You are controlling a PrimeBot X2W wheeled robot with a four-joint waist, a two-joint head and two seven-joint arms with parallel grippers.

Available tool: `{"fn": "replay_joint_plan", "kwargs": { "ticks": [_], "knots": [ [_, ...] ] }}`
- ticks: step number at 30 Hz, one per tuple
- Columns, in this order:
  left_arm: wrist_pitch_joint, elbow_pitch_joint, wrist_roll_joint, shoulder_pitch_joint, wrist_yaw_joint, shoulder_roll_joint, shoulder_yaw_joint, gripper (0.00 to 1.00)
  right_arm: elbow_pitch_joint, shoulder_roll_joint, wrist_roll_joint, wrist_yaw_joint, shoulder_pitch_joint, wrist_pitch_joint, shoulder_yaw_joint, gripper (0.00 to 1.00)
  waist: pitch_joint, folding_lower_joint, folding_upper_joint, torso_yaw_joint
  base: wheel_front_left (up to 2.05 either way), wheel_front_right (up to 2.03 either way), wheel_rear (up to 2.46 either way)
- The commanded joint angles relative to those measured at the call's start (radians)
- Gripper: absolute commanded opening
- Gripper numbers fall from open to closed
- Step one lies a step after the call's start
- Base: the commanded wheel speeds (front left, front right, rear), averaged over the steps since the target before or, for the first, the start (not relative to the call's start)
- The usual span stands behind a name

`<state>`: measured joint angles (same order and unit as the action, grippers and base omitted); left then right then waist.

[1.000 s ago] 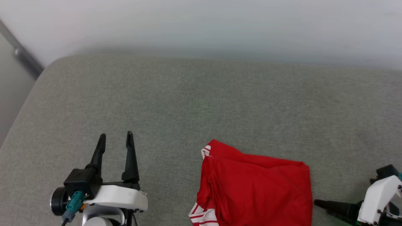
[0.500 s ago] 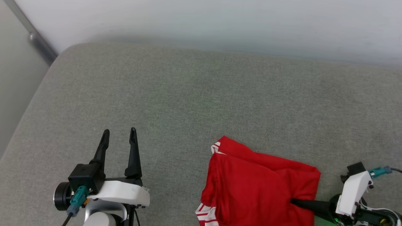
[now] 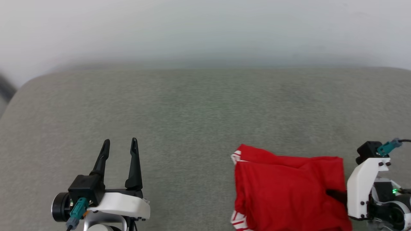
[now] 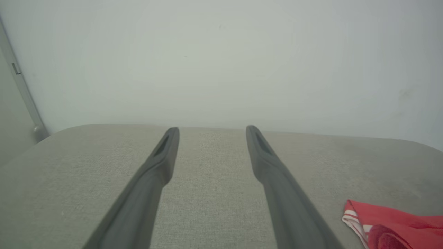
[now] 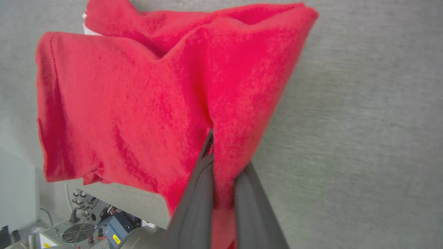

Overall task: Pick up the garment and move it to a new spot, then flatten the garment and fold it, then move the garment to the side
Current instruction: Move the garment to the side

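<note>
**Head view.** A bright red soft jersey garment (image 3: 289,189) lies as a rough folded rectangle on a flat grey woven-fabric cushion (image 3: 192,109). It sits at the lower right, with its near edge cut off by the frame. Red-and-white striped trim shows at its far left corner and at its lower left corner. The left gripper (image 3: 120,141), two long dark fingers on a white and black wrist, is at the lower left over bare cushion, well apart from the garment. Its fingers are parted with nothing between them. The right gripper (image 3: 335,194) comes in from the right edge. One dark finger reaches into the garment's right side, its tip buried in cloth. A pale plain wall (image 3: 205,29) stands behind the cushion.

**Left wrist view.** The left gripper (image 4: 212,129) has its fingers apart and the gap empty, with cushion (image 4: 86,155) below and wall (image 4: 221,62) ahead. A corner of the garment (image 4: 398,228) with striped trim lies at the lower right, clear of the fingers. A thin grey upright strip (image 4: 19,83) runs along the left.

**Right wrist view.** The right gripper (image 5: 225,159) has its fingers drawn close, pinching a bunched fold of the garment (image 5: 131,100). Red cloth sits in the narrow gap and drapes over one fingertip. The rest of the garment spreads away from the fingers across the cushion (image 5: 363,121). I cannot tell whether the pinched fold is raised off the cushion. Past the cushion's edge at the lower left are a round metal fan grille (image 5: 78,233) and a small blue box (image 5: 119,230).
</note>
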<state>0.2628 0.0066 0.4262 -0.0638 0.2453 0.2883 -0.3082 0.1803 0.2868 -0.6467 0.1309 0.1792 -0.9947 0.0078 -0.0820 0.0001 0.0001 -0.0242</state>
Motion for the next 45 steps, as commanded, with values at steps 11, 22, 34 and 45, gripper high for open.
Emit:
{"fn": "replay_joint_plan", "kwargs": {
  "ticks": [11, 22, 34, 45],
  "knots": [
    [-0.037, -0.070, -0.038, -0.069, -0.004, 0.036, -0.022, 1.00, 0.106, 0.111, 0.147, 0.000, 0.165, 0.160, 0.077, 0.00, -0.128, -0.0001, -0.0001, 0.337, 0.00, 0.00, 0.00],
    [-0.135, -0.181, -0.128, -0.311, -0.041, 0.088, -0.060, 1.00, 0.325, 0.220, 0.211, -0.001, 0.438, 0.402, -0.081, 0.00, -0.407, -0.0001, -0.0001, 0.385, 0.00, 0.00, 0.00],
    [-0.204, -0.257, -0.186, -0.422, -0.050, 0.121, -0.089, 1.00, 0.571, 0.202, 0.289, 0.000, 0.586, 0.679, -0.205, 0.85, -0.557, -0.0001, -0.0001, 0.354, 0.00, 0.00, 0.00],
    [-0.143, -0.185, -0.133, -0.335, -0.033, 0.098, -0.077, 1.00, 0.644, 0.231, 0.351, -0.001, 0.555, 0.929, -0.177, 1.00, -0.414, -0.0001, -0.0001, 0.355, 0.00, 0.00, 0.00]
  ]
}}
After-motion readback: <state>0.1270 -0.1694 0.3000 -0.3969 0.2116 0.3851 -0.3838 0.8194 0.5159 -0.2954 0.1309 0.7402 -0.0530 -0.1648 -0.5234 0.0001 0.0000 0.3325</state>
